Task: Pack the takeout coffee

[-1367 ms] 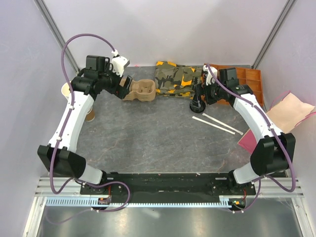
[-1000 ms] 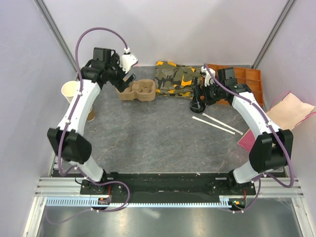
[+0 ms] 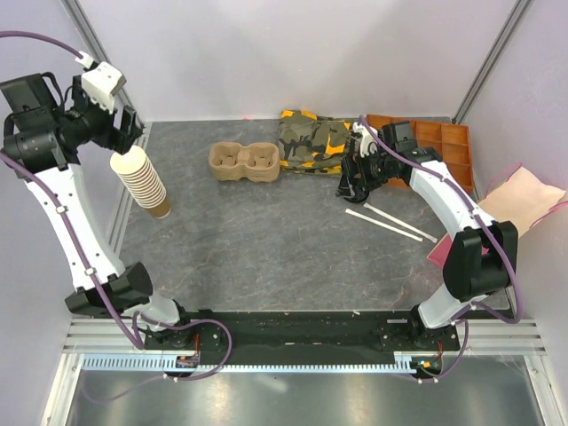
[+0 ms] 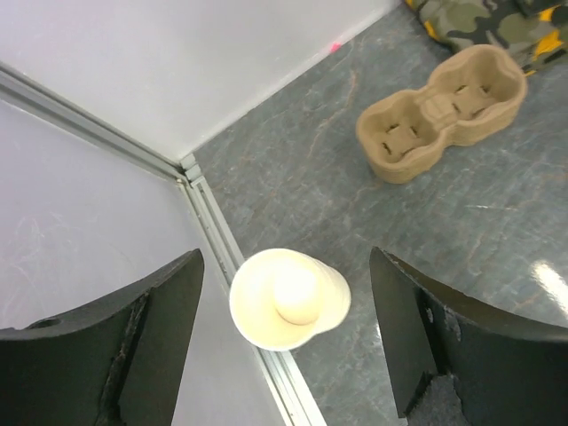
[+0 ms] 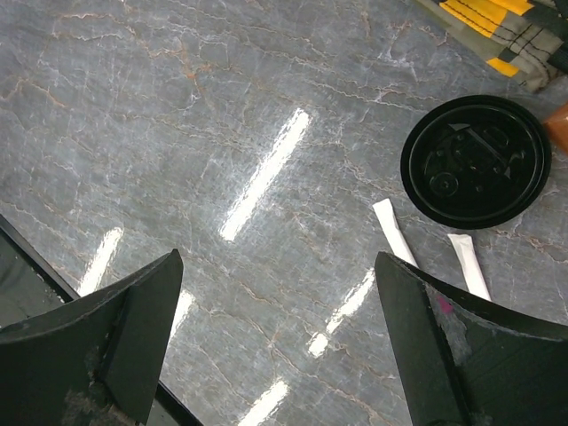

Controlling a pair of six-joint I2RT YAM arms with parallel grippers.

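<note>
Reaching looks like the step in hand, since nothing is gripped yet and the coffee cup stands unpacked. Across the grey bench [image 3: 266, 257], the left arm [image 3: 67, 204] rears high in the upper left of the overhead frame, its wrist bent to look more sideways than down. The right arm [image 3: 453, 200] stretches from the lower right up toward the upper middle, its wrist dipped low over the bench.

A camouflage cloth [image 3: 315, 138] lies at the upper middle, with a two-pocket pulp carrier [image 3: 244, 162] just left of it, both pockets vacant. A stack of lidless cups [image 3: 142, 182] leans at the left edge, directly beneath the left fingers [image 4: 151, 346], which are spread wide and hold nothing.

The right fingers [image 5: 98, 346] are also spread wide and hold nothing. A loose round black lid lies flat in the upper right of the right wrist frame, outside the gap between them, beside two wrapped straws [image 5: 390, 231].

Next, I judge, the left fingers must drop to the top of the cup stack and close on a cup.
</note>
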